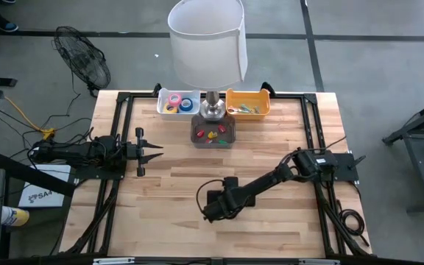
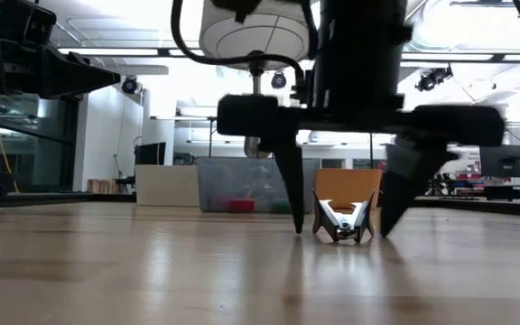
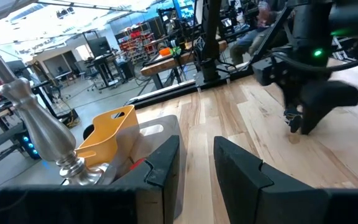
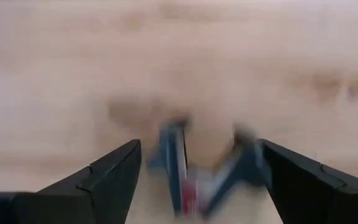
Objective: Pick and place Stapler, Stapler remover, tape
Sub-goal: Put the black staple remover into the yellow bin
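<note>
- Four views, one after another. High: right gripper [image 1: 213,208] is low over the bare middle of the surface [image 1: 175,184]; left gripper [image 1: 147,152] waits at the left edge, well apart. At the far edge: white tray [image 1: 162,104] with tape [image 1: 174,100] rolls, orange bin [image 1: 231,101], dark tray [image 1: 196,131] beside the lamp [image 1: 210,44].
- Low: right gripper's fingers stand wide apart, tips at the surface, either side of the remover [image 2: 342,220], not touching it.
- Left wrist: left gripper's fingers [image 3: 163,163] sit narrowly apart, holding nothing; right arm [image 3: 312,74] shows beyond.
- Right wrist: remover [image 4: 207,171] lies between the spread fingers [image 4: 107,177].
- Progress, my judgement: tape looks already placed; remover not yet gripped; stapler not identifiable.
- Remover look: small, splayed metal jaws, blue sides.
</note>
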You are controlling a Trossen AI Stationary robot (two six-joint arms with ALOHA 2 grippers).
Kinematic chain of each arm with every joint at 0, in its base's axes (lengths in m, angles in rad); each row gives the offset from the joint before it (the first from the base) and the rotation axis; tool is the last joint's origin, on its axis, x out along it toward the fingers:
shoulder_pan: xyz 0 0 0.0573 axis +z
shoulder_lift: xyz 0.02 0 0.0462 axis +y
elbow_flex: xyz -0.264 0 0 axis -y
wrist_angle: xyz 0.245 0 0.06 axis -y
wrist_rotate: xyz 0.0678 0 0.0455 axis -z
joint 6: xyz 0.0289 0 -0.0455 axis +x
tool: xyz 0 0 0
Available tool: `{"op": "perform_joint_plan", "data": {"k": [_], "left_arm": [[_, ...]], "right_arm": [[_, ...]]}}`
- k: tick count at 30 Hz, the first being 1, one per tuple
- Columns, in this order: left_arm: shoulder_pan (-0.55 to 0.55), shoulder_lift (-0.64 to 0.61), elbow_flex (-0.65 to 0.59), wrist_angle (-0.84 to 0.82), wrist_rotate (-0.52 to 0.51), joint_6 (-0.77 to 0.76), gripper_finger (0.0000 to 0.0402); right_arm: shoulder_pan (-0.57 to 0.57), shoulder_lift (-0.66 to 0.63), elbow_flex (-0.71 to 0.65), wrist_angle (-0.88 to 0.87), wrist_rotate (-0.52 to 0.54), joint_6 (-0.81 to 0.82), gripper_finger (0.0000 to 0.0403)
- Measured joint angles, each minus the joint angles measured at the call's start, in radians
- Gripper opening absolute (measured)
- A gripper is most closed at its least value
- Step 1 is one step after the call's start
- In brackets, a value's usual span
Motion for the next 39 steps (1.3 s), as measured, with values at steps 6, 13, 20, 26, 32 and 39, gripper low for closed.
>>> {"op": "perform_joint_plan", "data": {"k": [6,13,20,26,32,39], "left_arm": [[0.0,0.0,0.0,0.0,0.0,0.0,0.0096],[0.0,0.0,0.0,0.0,0.0,0.0,0.0096],[0.0,0.0,0.0,0.0,0.0,0.0,0.0096],[0.0,0.0,0.0,0.0,0.0,0.0,0.0096],[0.0,0.0,0.0,0.0,0.0,0.0,0.0096],[0.0,0.0,0.0,0.0,0.0,0.0,0.0096]], "right_arm": [[-0.029,0.002,-0.002,0.005,0.022,-0.015,0.0299],[-0.027,0.002,-0.002,0.019,-0.018,-0.06,0.0254],[-0.032,0.002,-0.001,-0.004,-0.023,-0.089,0.0243],[-0.03,0.002,-0.001,-0.006,-0.03,-0.1,0.0279],[-0.009,0.002,-0.002,0.015,-0.066,-0.006,0.0329],[0.004,0.001,-0.002,0.06,-0.082,0.021,0.0336]]}}
